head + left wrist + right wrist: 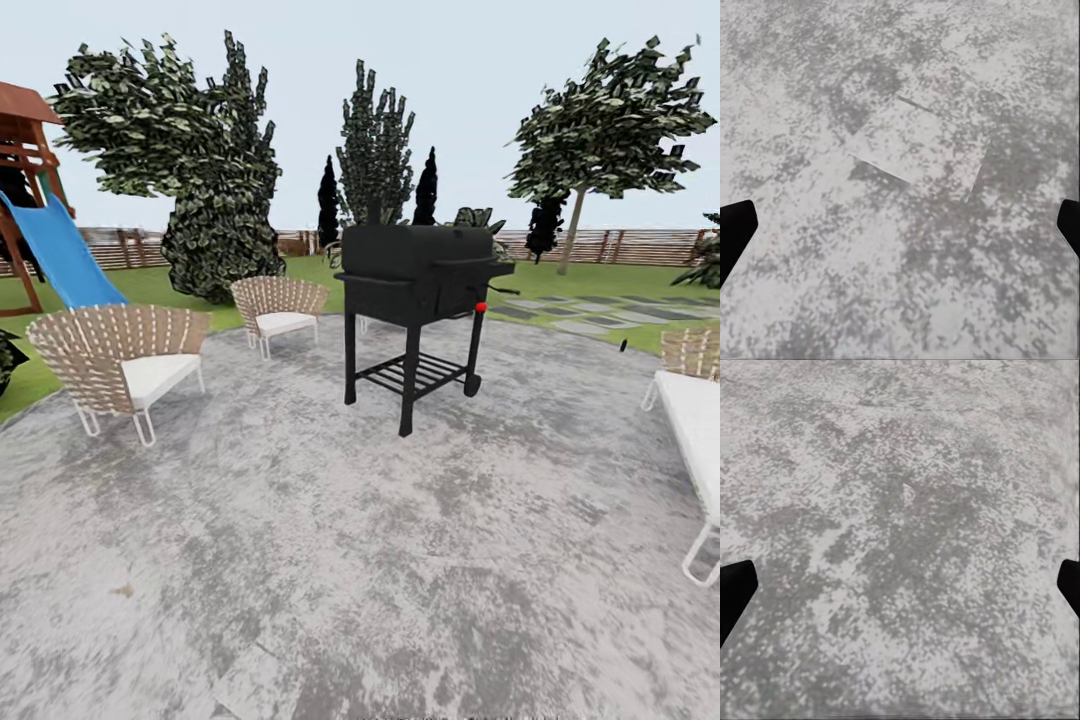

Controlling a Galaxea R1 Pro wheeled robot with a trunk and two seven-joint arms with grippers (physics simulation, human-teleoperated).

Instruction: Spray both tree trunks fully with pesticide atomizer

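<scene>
You're on the grey patio (330,560) facing a black grill (420,290), atomizer not spotted yet, both wrist views show fingers (735,229) (735,589) spread wide and empty over paving, so neither arm's nearer; a leafy tree (600,130) stands far right.

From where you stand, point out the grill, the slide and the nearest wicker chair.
grill (415,262): head view, on its black lid.
slide (62,255): head view, on the blue chute.
nearest wicker chair (100,350): head view, on its woven backrest.
</scene>
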